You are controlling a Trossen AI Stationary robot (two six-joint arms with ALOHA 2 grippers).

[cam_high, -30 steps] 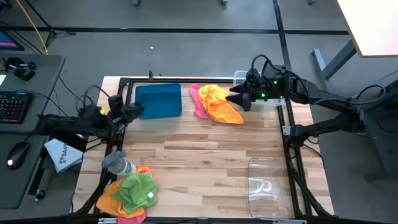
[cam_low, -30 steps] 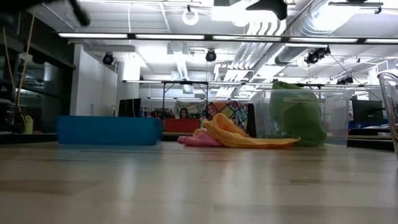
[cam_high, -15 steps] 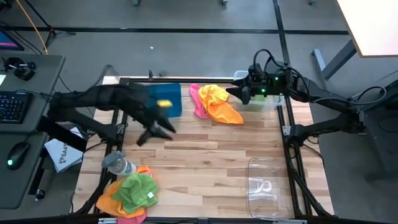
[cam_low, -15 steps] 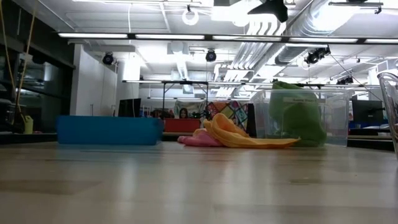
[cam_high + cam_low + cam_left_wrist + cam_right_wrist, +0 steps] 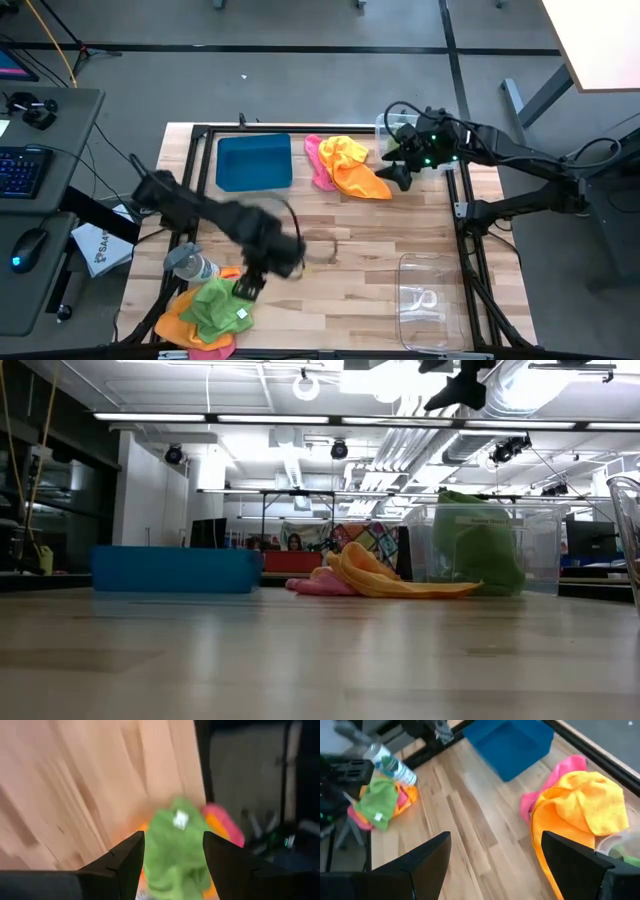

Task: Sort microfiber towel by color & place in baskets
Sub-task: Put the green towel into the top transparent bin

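Green [image 5: 218,305], orange and pink microfiber towels lie heaped at the table's near left corner. My left gripper [image 5: 246,288] hovers part open well above this pile; in its wrist view the green towel [image 5: 175,847] shows between the fingers, untouched. An orange towel [image 5: 352,165] lies over a pink one [image 5: 318,160] at the far middle. My right gripper [image 5: 392,168] stands open beside them, above the table. The baskets are a teal tray [image 5: 253,162], a clear bin [image 5: 480,550] holding a green towel, and a clear bin [image 5: 435,298] at the near right.
A clear bottle with a grey cap [image 5: 190,264] stands upright just behind the near pile. Black frame rails run along the table's left, far and right edges. Bare wood [image 5: 340,250] stretches across the table's middle.
My left arm has swung from the table's left edge by the teal tray, across the middle, toward the near edge, and now hangs over the green towel with its fingers apart. My right gripper has shifted slightly toward the right edge. No towel has moved.
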